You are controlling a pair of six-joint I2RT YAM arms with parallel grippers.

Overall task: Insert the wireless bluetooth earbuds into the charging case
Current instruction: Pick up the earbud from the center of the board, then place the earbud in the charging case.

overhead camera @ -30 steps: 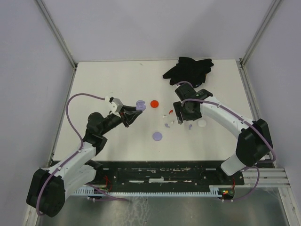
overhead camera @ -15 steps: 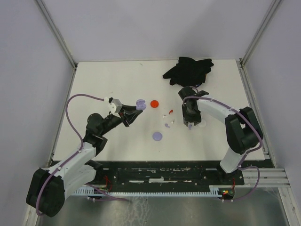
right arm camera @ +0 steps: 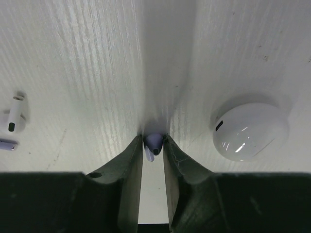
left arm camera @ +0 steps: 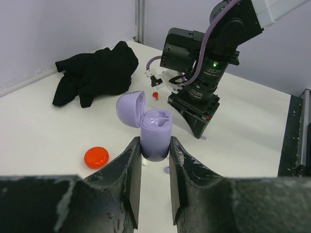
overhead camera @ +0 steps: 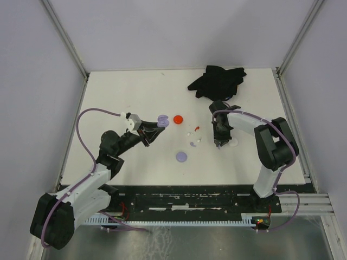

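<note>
The lavender charging case point(left arm camera: 155, 138) stands upright with its lid open, and my left gripper point(left arm camera: 155, 148) is shut on its lower body, well above the table left of centre point(overhead camera: 161, 121). My right gripper point(right arm camera: 153, 145) points straight down at the table, its two fingers pressed against either side of a tiny lavender earbud point(right arm camera: 154, 141). In the top view that gripper point(overhead camera: 219, 144) is right of centre. A white earbud point(right arm camera: 13, 119) lies to its left. A red earbud point(overhead camera: 196, 128) lies between the arms.
A glossy white rounded case point(right arm camera: 250, 131) lies just right of my right gripper. A red disc point(overhead camera: 178, 118) and a lavender disc point(overhead camera: 181, 156) sit between the arms. A black cloth point(overhead camera: 217, 80) is heaped at the back right.
My right gripper has shifted a little to the right and down onto the lavender earbud, and its jaws have closed in on it. The left arm has held still with the case.
</note>
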